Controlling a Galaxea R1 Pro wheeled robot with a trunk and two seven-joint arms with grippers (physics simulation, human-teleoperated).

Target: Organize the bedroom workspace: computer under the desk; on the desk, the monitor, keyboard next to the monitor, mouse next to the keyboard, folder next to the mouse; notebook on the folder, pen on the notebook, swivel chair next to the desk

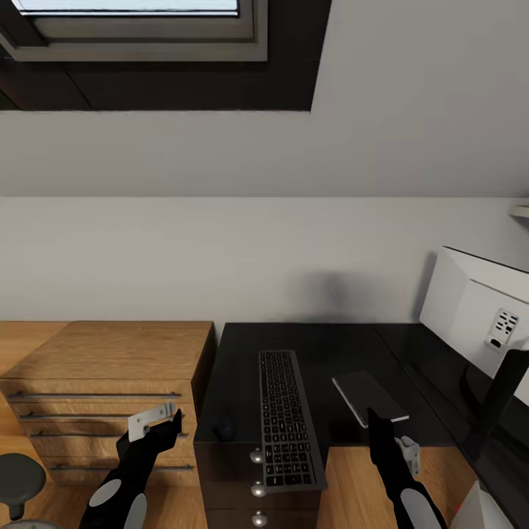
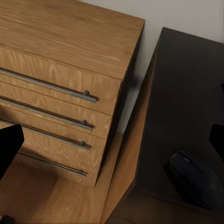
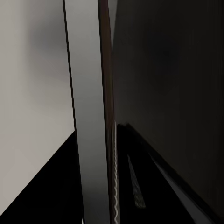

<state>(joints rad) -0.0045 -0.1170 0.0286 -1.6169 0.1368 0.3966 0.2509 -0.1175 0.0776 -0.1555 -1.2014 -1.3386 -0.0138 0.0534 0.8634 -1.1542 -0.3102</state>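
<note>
Both arms sit lowest in the head view, nearest the lens: left gripper (image 1: pixel 158 426) in front of the wooden dresser (image 1: pixel 110 360), right gripper (image 1: pixel 389 437) at the desk (image 1: pixel 323 345) edge, holding the notebook (image 1: pixel 369 397); whether the left pair of fingers is open or closed, I cannot tell. Desk top carries the monitor (image 1: pixel 477 316) at its right, pale back toward the camera, then the keyboard (image 1: pixel 286 419) lying lengthwise with its near end overhanging the front edge, and the mouse (image 2: pixel 193 177) by the near left corner. Risks — judged: a careless sweep could tip the overhanging keyboard off; the right arm could knock the monitor stand — it stands close.
</note>
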